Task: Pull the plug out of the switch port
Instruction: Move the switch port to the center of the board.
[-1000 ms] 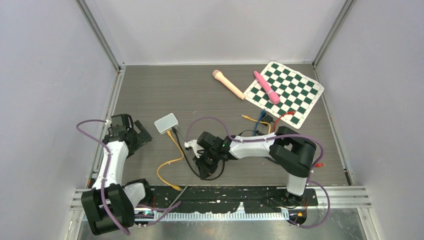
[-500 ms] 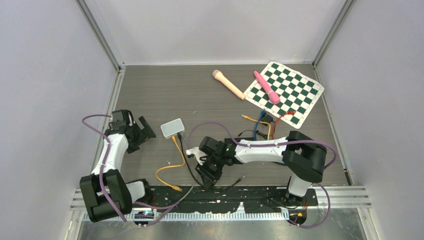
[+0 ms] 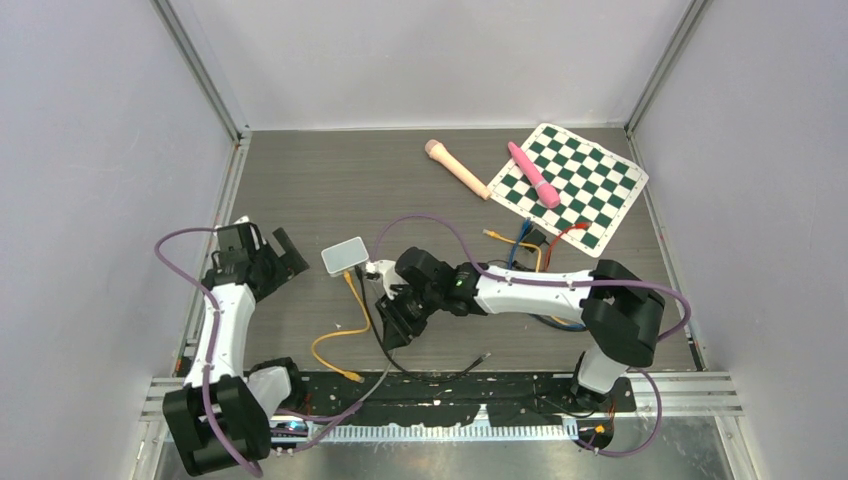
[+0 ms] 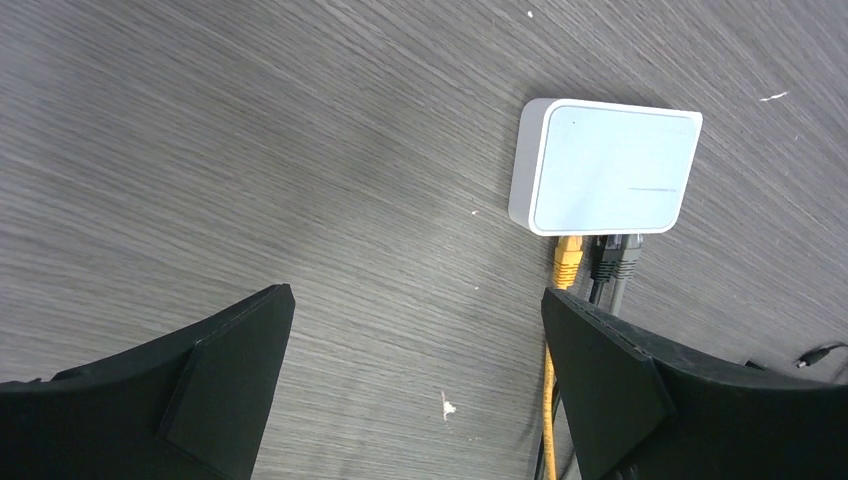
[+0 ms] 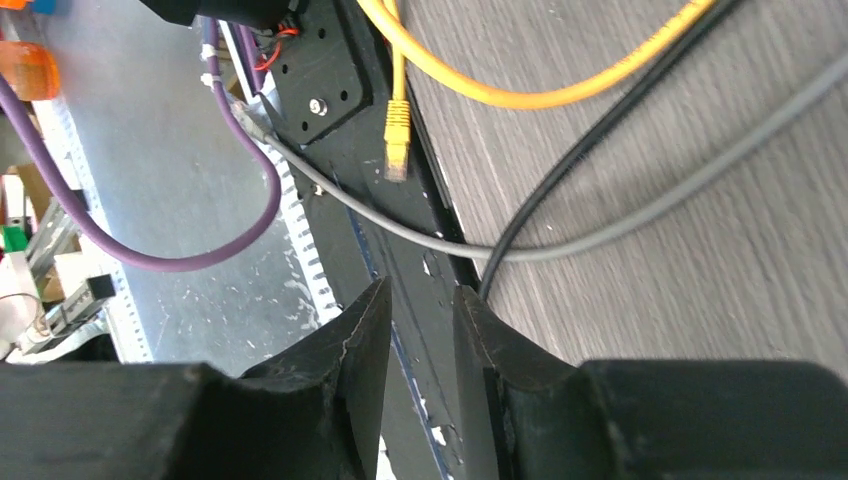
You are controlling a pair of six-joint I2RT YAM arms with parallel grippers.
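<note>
Ahead of the left claw (image 4: 415, 293), and off toward the finger at the right of its wrist view, the white switch (image 4: 605, 167) lies flat on the counter (image 4: 250, 150), well apart from both fingertips. That claw is spread wide with nothing between its fingers. Three plugs sit side by side in the switch's edge facing the claw: a yellow plug (image 4: 568, 262), a black plug (image 4: 603, 258) and a grey plug (image 4: 628, 255). The ports are hidden under the casing, so how deep each plug sits cannot be told. Their leads run toward the claw and vanish behind that finger and the picture's lower edge.

Beyond the right claw (image 5: 422, 290), whose fingers stand a narrow gap apart and pinch nothing, a yellow cable (image 5: 540, 100), a black cable (image 5: 600, 135) and a grey cable (image 5: 640, 212) cross the counter, all cut off at the picture's edge. A loose yellow connector (image 5: 397, 135) rests on the black base plate (image 5: 335, 70) just ahead of the fingertips. The switch is outside this wrist's view. From above, the right claw's fingers are hard to make out under the wrist, and the switch lies off to the side behind them.
</note>
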